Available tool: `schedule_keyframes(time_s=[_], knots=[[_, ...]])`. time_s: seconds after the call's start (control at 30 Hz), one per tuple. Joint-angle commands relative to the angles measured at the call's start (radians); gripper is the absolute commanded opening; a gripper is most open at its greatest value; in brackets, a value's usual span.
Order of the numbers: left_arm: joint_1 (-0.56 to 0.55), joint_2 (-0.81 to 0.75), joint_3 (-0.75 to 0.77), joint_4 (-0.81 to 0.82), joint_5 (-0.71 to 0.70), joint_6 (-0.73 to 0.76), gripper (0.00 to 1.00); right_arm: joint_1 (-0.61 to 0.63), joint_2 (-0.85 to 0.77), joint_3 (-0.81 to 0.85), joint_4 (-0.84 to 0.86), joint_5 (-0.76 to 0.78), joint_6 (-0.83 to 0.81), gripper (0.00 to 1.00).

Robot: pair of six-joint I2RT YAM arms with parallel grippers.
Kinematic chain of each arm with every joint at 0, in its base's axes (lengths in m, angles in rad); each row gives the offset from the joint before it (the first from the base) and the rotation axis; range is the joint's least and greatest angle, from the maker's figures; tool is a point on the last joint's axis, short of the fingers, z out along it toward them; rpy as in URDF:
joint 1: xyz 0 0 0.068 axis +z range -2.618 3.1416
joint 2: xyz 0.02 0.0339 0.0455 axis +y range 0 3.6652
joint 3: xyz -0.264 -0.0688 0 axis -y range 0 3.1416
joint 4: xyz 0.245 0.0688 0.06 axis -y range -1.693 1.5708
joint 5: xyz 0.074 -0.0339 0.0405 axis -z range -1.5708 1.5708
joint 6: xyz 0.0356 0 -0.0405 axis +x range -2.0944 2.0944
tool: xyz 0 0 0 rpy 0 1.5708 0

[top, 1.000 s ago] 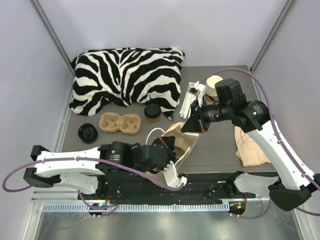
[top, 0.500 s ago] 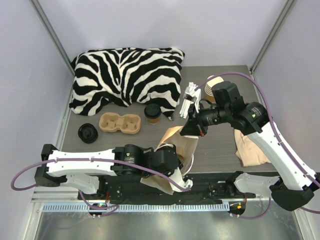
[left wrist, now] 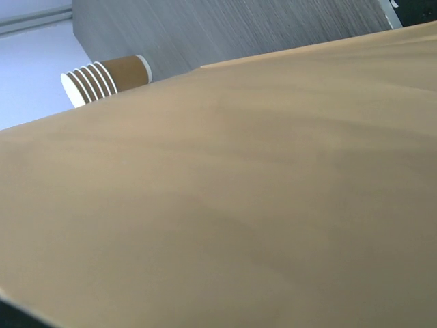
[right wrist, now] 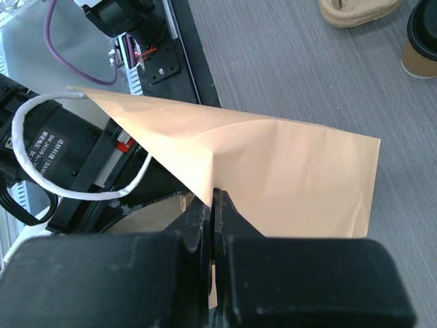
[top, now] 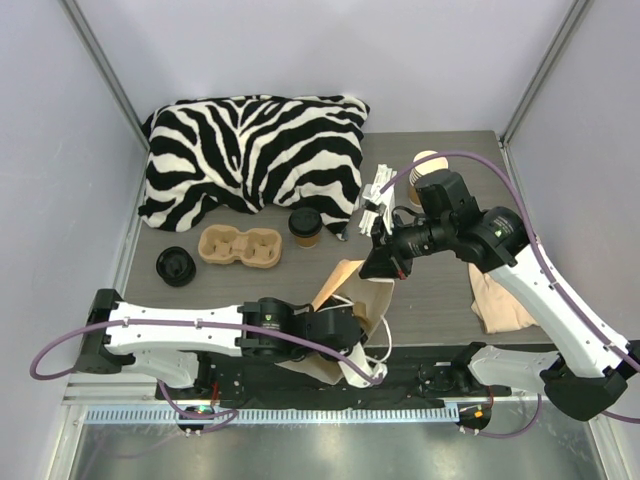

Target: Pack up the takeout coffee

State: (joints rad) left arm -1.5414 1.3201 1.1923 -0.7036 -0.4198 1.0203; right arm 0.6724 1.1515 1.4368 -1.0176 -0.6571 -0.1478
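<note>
The takeout coffee [top: 305,226], a tan paper cup with a black lid, stands upright on the grey worktop [top: 440,290], just in front of a zebra-striped pillow [top: 255,150] and beside a cardboard cup carrier [top: 240,245]. Nearer the arms is a brown paper bag [top: 362,292] with a white cord handle, apart from the cup. The right gripper [right wrist: 217,201] is pressed together, pinching the bag's upper edge. The left arm [top: 190,328] reaches in at the bag; the left gripper is hidden there, so I cannot tell its state. A stack of lidless cups [top: 425,172] sits at the far right.
</note>
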Motion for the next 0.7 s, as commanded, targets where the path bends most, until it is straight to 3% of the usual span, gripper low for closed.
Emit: schedule_keyframes(time_s=[0.0,0.47,0.57,0.67], knots=[[0.035,0.011,-0.016,0.059,0.016,-0.008,0.0,0.015,-0.022,-0.003,0.042,-0.094,-0.009,0.01],[0.144,0.076,-0.005,0.075,0.151,-0.016,0.02,0.015,-0.013,-0.021,0.025,-0.124,-0.079,0.01],[0.176,0.083,0.003,0.078,0.161,-0.002,0.05,0.015,-0.009,-0.024,0.017,-0.122,-0.084,0.01],[0.19,0.087,0.023,0.073,0.165,0.006,0.16,0.015,0.0,-0.024,0.017,-0.118,-0.084,0.01]])
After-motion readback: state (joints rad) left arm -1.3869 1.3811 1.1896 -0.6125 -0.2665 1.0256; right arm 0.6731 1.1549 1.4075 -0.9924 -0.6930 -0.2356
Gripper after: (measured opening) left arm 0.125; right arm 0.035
